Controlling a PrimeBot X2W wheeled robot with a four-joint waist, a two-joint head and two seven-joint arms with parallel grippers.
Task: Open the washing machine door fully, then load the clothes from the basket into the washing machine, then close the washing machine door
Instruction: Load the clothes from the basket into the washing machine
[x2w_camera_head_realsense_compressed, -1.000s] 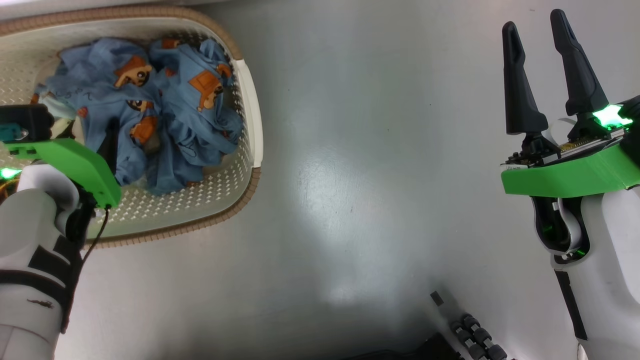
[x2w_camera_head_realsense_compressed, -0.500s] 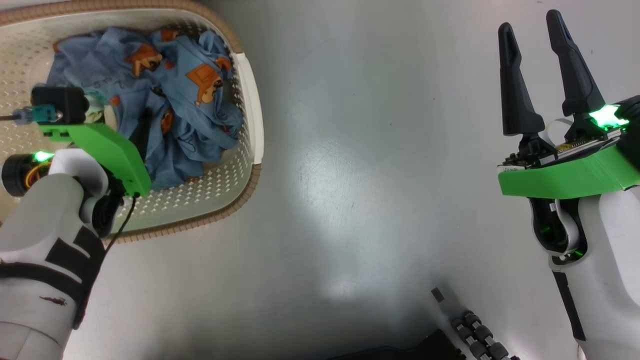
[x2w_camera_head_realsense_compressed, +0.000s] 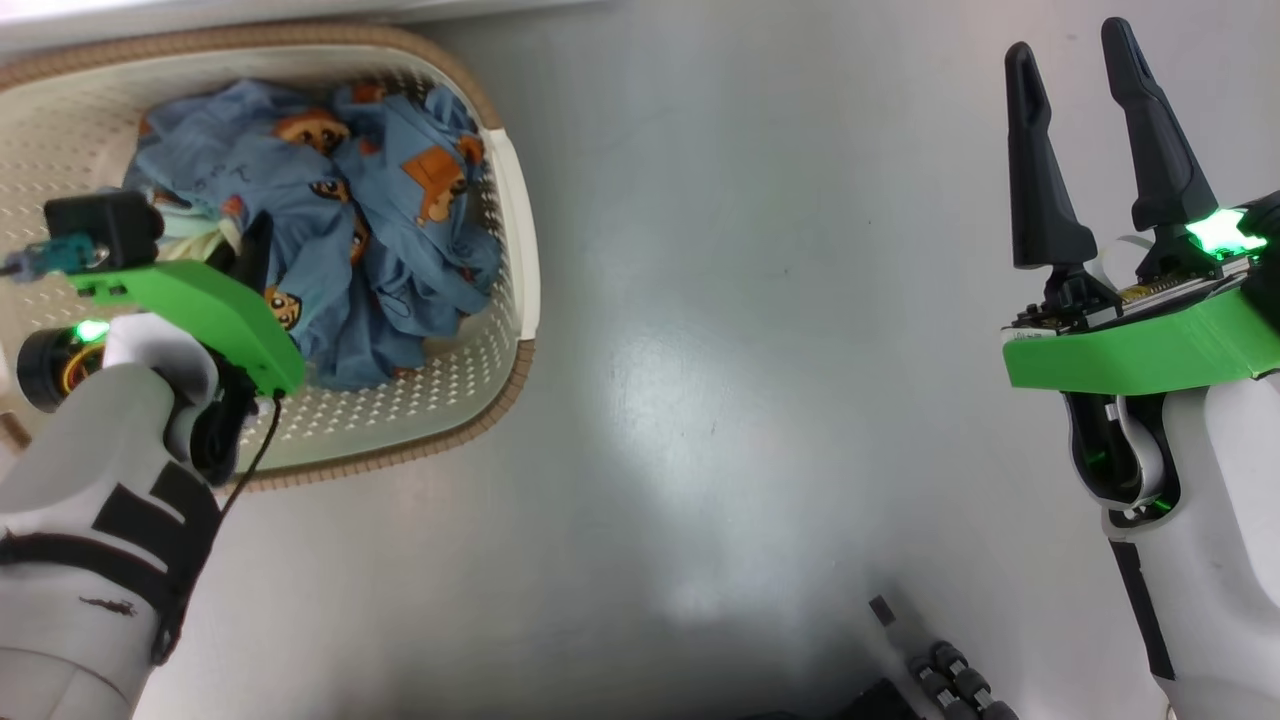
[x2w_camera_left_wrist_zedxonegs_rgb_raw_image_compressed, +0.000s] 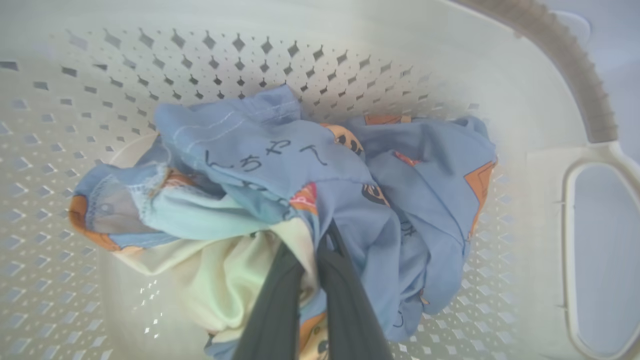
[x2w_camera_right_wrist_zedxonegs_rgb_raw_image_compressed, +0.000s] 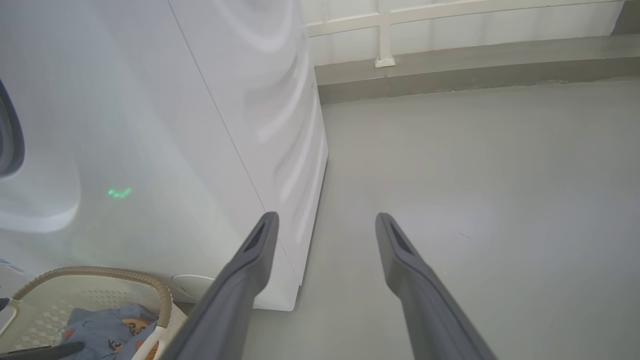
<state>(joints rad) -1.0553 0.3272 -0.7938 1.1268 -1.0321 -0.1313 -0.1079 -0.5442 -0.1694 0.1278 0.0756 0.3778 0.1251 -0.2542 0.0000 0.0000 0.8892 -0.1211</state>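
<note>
Since the left end effector (x2w_camera_left_wrist_zedxonegs_rgb_raw_image_compressed: 324, 242) is clamped on a fold of the clothes (x2w_camera_left_wrist_zedxonegs_rgb_raw_image_compressed: 300, 165) inside the basket (x2w_camera_left_wrist_zedxonegs_rgb_raw_image_compressed: 525, 115), the bite looks shallow. On lift the cloth may slip out, or only one garment comes & the rest stays in the basket. Tangled fabric could also tip the basket. Right end effector (x2w_camera_head_realsense_compressed: 1066, 45) hangs w/ fingers apart, well right of the basket. The washing machine (x2w_camera_right_wrist_zedxonegs_rgb_raw_image_compressed: 150, 125) is just beyond the basket.
</note>
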